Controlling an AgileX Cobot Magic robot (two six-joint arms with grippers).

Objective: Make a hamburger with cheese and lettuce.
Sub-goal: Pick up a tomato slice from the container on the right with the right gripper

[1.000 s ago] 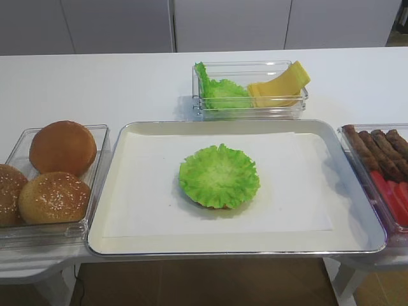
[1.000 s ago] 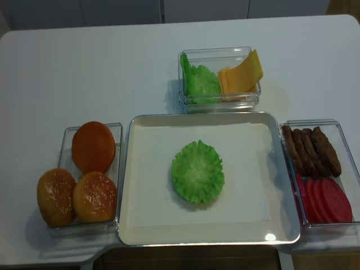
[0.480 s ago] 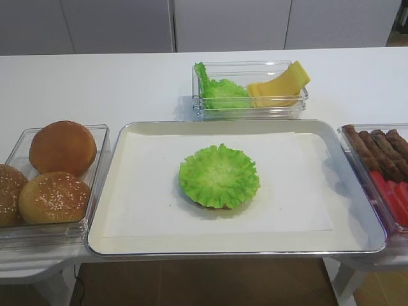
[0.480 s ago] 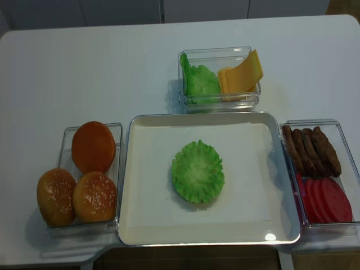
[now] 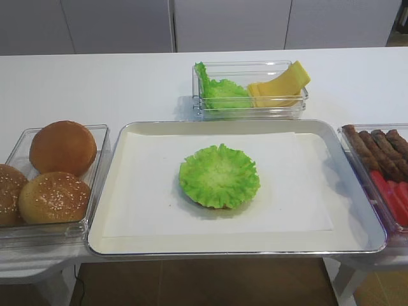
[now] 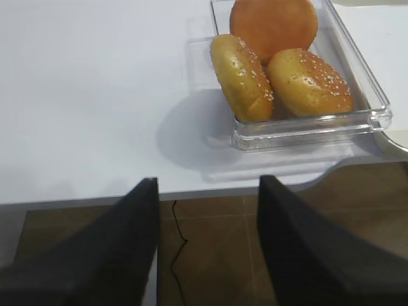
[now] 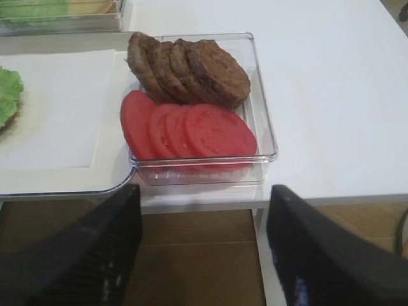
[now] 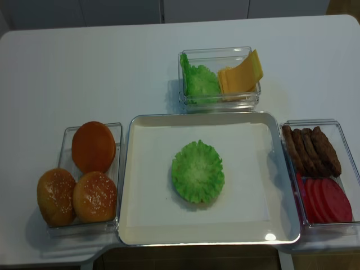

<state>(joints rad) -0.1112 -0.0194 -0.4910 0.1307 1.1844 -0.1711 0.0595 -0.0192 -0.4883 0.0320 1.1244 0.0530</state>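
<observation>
The hamburger (image 5: 218, 176) lies in the middle of the metal tray (image 5: 121, 236): a thin brown bun base under a ruffled green lettuce leaf (image 8: 197, 171). Its edge shows at the left of the right wrist view (image 7: 7, 95). More lettuce (image 5: 220, 92) and the fanned yellow cheese slices (image 5: 280, 86) stand in a clear box behind the tray. Neither gripper shows in the high views. My right gripper (image 7: 204, 245) is open and empty just past the table's front edge, higher than its top. My left gripper (image 6: 207, 239) is open and empty just past the front edge too, higher than the table top.
A clear box at the left holds three domed buns (image 5: 60, 169), also in the left wrist view (image 6: 280, 57). A clear box at the right holds brown patties (image 7: 188, 67) and red tomato slices (image 7: 191, 131). The white table (image 8: 84, 73) surrounds them.
</observation>
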